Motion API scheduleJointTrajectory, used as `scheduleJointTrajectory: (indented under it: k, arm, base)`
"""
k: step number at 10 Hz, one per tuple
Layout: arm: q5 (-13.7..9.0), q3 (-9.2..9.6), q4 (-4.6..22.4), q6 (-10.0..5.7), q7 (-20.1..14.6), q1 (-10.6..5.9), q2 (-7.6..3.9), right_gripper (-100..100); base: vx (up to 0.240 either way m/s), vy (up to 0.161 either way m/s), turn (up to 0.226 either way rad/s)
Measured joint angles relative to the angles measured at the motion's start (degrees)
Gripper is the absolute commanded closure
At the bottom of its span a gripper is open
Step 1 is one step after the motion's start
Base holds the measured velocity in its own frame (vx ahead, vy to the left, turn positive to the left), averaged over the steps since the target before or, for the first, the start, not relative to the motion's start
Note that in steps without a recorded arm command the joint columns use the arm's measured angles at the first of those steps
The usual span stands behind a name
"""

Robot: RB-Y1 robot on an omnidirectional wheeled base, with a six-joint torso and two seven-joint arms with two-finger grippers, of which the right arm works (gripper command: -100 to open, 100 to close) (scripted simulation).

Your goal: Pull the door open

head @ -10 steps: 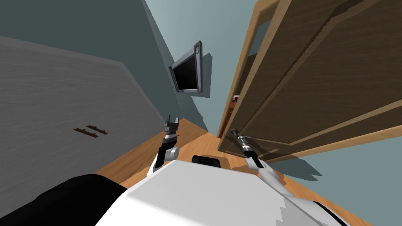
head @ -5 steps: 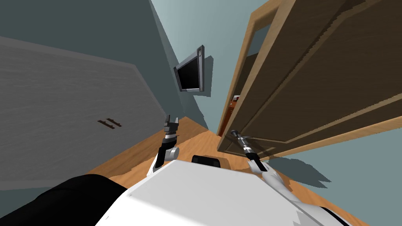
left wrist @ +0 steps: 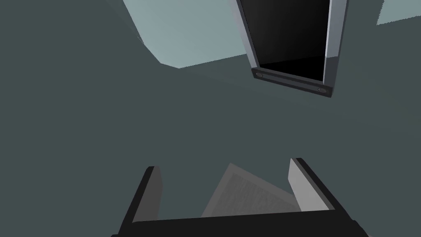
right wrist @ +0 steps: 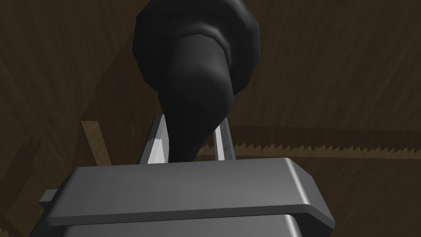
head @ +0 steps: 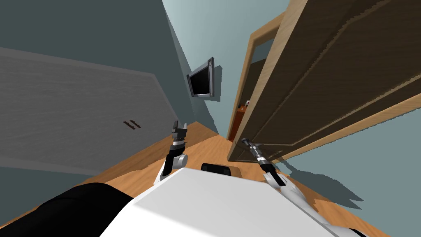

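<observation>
Right gripper: pinching the black handle on both sides.
Door: brown, looks partly open.
Left gripper: fingers wide apart.

The door ran off the top and right edges of the head view and hid the far side of its frame. In the gap beside the frame sat a reddish thing, too small to name. In the right wrist view, the dark handle, cut at the top edge, covered most of the right gripper's fingers, leaving slivers of them. The wall screen was cut off in the left wrist view.
</observation>
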Motion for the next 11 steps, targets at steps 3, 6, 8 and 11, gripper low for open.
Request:
scheduleJointTrajectory:
  k: [3,6,8,11]
  arm:
    - [0.2,0.66,0.3,-2.67,-1.4,1.49,-1.61,100]
    - [0.4,1.36,0.9,-5.18,-2.1,2.73,-2.26,100]
    - [0.5,1.74,2.0,-7.23,-2.9,3.14,-3.15,100]
    - [0.8,2.35,2.7,-9.45,-3.7,3.75,-3.77,100]
  base:
    - [-0.203,-0.100,0.172]
    - [-0.115,-0.051,0.100]
    - [-0.135,-0.077,0.123]
    - [-0.120,-0.053,0.104]
